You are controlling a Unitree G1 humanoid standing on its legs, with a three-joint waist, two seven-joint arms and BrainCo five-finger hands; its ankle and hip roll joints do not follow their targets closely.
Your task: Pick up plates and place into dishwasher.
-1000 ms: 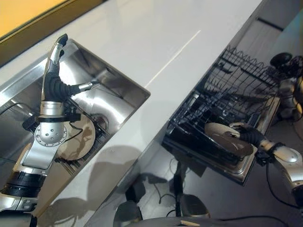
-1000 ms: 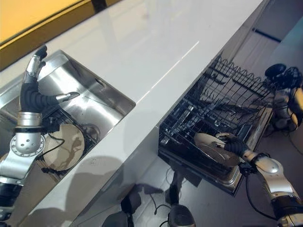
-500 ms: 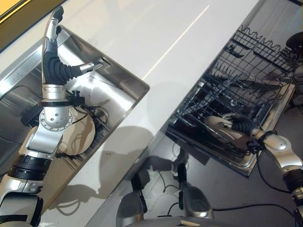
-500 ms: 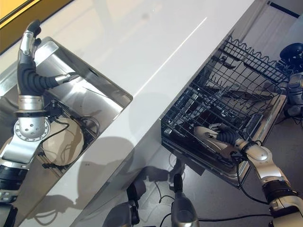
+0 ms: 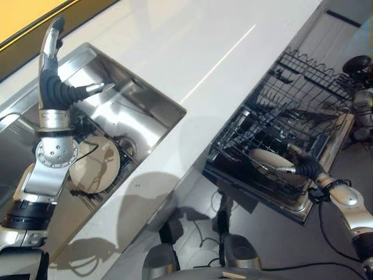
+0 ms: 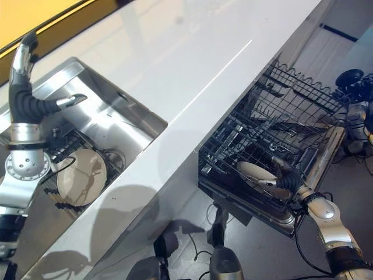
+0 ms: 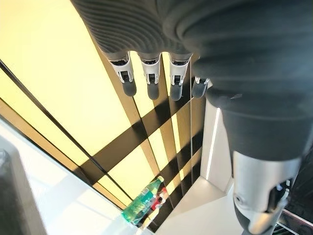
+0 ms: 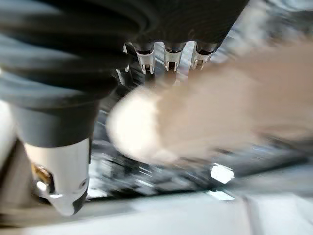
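Left eye view: your right robot hand point(image 5: 303, 168) has pushed its plate point(image 5: 269, 158) deeper into the dishwasher rack point(image 5: 280, 131), thumb and fingers now open, releasing the rim. Your left robot hand point(image 5: 53, 81) stays raised over the sink point(image 5: 148, 111), fingers straight; a second plate point(image 5: 96, 169) lies in the sink.

Left wrist view: straight fingers point(image 7: 149, 81), holding nothing.

Right wrist view: the plate point(image 8: 205, 117) is blurred between fingers and thumb.

Bright glare; right wrist perhaps motion-blurred.
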